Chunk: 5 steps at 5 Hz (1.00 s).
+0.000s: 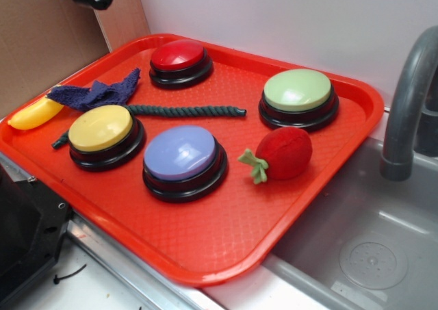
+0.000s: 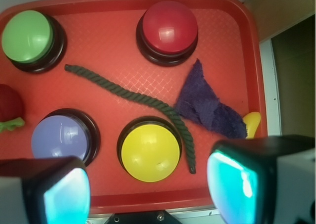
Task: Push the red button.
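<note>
I am at the approach step: my gripper (image 2: 148, 194) hangs high above the near edge of the red tray (image 1: 226, 241), its two pads spread wide with nothing between them, and no contact with anything yet. The red button (image 2: 168, 28) sits at the far end of the tray, by the back rim, well apart from me; in the exterior view it is the one nearest the wall. Between it and me lie the dark green rope (image 2: 138, 99), a crumpled purple cloth (image 2: 205, 103) and the yellow button (image 2: 149, 151), with the lilac button (image 2: 60, 137) beside that and the green button (image 2: 27, 35) off in the other far corner. I judge the next move calls for travelling forward over the yellow button, centring above the red dome, then pressing straight down. The button is round, so it has no long axis; its dome faces straight up.
</note>
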Each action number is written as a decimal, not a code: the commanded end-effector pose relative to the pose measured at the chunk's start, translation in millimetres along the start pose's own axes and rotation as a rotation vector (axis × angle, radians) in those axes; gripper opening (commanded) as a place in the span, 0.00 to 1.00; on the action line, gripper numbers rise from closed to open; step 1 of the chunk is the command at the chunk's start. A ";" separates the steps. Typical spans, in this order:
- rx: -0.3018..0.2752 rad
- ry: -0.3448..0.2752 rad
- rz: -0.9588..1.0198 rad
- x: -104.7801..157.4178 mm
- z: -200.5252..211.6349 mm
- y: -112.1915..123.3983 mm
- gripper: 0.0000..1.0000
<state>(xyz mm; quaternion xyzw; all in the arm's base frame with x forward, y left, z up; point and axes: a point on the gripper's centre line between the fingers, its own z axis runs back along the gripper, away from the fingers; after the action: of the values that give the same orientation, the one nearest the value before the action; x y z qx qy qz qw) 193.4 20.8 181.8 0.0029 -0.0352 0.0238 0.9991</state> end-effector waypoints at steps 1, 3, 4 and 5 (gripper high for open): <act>-0.047 -0.028 0.016 17.3 -1.1 25.7 1.00; -0.008 -0.101 -0.032 69.7 -29.8 40.1 1.00; 0.051 -0.110 -0.028 91.3 -44.4 36.9 1.00; 0.036 -0.116 -0.022 99.6 -62.9 36.1 1.00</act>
<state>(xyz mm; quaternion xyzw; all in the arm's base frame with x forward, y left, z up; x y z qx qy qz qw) 286.5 58.0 106.8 0.0197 -0.0588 0.0070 0.9981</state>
